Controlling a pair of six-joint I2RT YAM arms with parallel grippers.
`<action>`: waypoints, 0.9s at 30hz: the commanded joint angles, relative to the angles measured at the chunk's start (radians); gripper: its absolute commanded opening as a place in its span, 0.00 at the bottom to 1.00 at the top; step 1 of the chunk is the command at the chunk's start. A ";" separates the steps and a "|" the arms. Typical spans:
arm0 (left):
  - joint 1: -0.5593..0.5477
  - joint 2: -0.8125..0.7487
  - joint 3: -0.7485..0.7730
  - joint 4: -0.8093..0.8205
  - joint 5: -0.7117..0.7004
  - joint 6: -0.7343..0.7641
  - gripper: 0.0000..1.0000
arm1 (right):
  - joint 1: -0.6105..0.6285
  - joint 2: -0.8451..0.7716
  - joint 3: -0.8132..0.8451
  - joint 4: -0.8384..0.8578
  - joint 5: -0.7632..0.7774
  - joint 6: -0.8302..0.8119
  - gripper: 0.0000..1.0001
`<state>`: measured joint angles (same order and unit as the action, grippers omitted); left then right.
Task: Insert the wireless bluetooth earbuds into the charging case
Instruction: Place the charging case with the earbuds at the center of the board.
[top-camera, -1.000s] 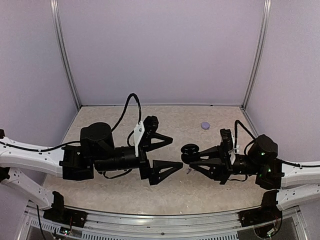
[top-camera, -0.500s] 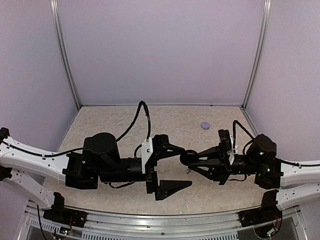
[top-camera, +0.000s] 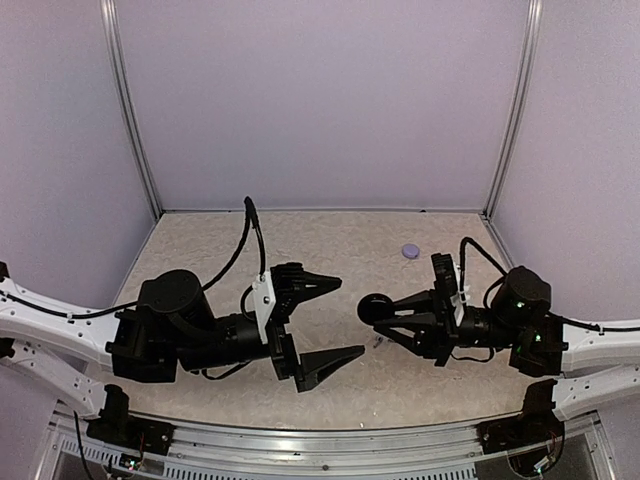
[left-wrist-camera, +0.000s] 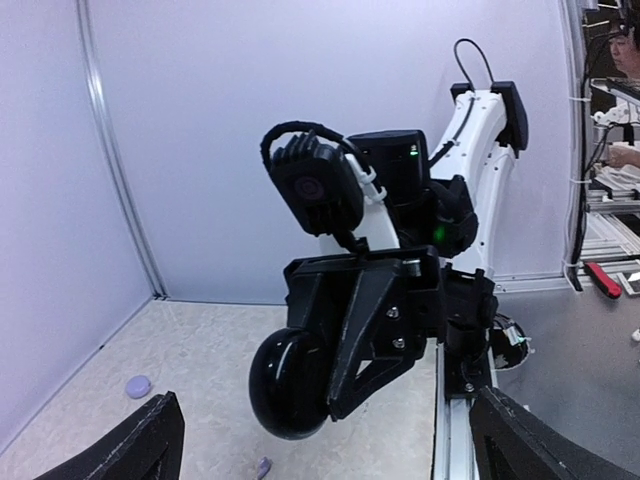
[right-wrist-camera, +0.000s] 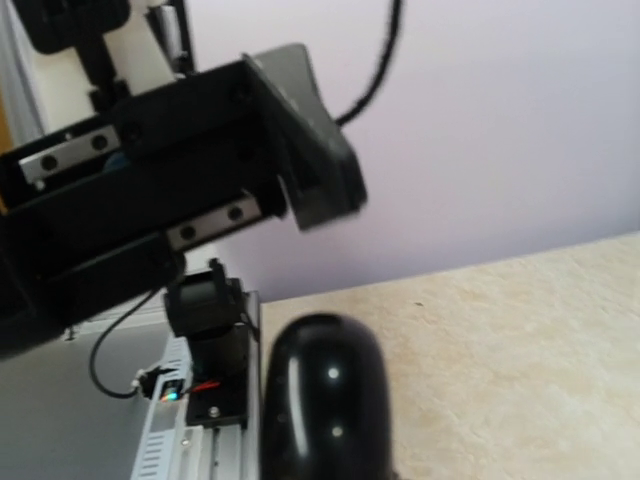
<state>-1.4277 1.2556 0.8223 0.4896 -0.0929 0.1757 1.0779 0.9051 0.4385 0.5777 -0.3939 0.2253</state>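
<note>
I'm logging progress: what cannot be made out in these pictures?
Small round pale-lavender puck: too small in the top view to identify.
Tiny pale piece: left wrist view, too small to identify.
Black glossy round disc: right wrist view, blurred, cut by bottom edge.

charging case (top-camera: 410, 251) held in right claw (top-camera: 380, 321); left claw (top-camera: 350, 315) leftward, opposite

The top external camera looked down from high behind the near edge of the table (top-camera: 400, 225), taking in its whole top from afar. The left wrist camera faced level across at the right gripper (left-wrist-camera: 300, 390), close up. The right wrist camera faced back at the left gripper (top-camera: 350, 315), nearer still and blurred. All three views shared the black disc (right-wrist-camera: 325, 400).
</note>
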 joint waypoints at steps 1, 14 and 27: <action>-0.002 -0.075 -0.058 0.077 -0.195 0.025 0.99 | 0.000 0.016 0.062 -0.096 0.090 0.033 0.05; 0.069 -0.153 -0.106 0.016 -0.699 -0.170 0.99 | -0.205 0.509 0.407 -0.326 0.073 0.035 0.12; 0.132 -0.318 -0.202 -0.052 -0.840 -0.337 0.99 | -0.301 1.105 0.892 -0.384 -0.081 0.046 0.11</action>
<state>-1.3056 0.9878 0.6544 0.4595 -0.8783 -0.1219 0.8089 1.8996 1.2301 0.2287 -0.4168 0.2615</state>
